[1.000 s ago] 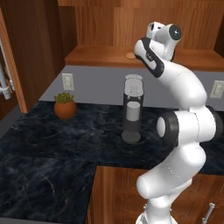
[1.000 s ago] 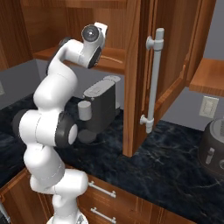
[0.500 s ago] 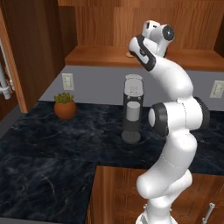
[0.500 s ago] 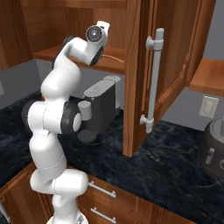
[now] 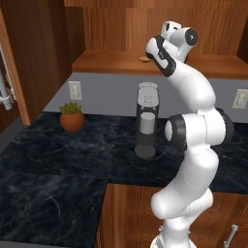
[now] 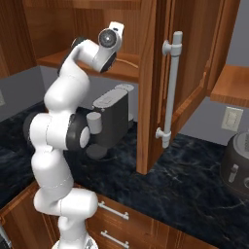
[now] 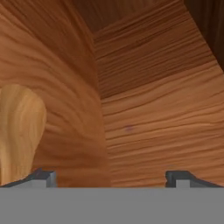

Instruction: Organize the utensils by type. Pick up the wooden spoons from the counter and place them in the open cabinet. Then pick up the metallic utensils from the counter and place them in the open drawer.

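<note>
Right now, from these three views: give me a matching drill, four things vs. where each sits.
Things:
1. wooden spoon
2. potted plant
3. coffee machine
4. gripper

Places:
A. on the counter, near the wall outlet
B. on the open cabinet shelf
C. on the counter, under the cabinet shelf
D. raised at shelf height, jaws open, holding nothing

Pairs: 1-B, 2-A, 3-C, 4-D

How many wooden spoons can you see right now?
1: a wooden spoon lies on the open cabinet shelf, beside the open tool. Others may be hidden behind the arm.
</note>
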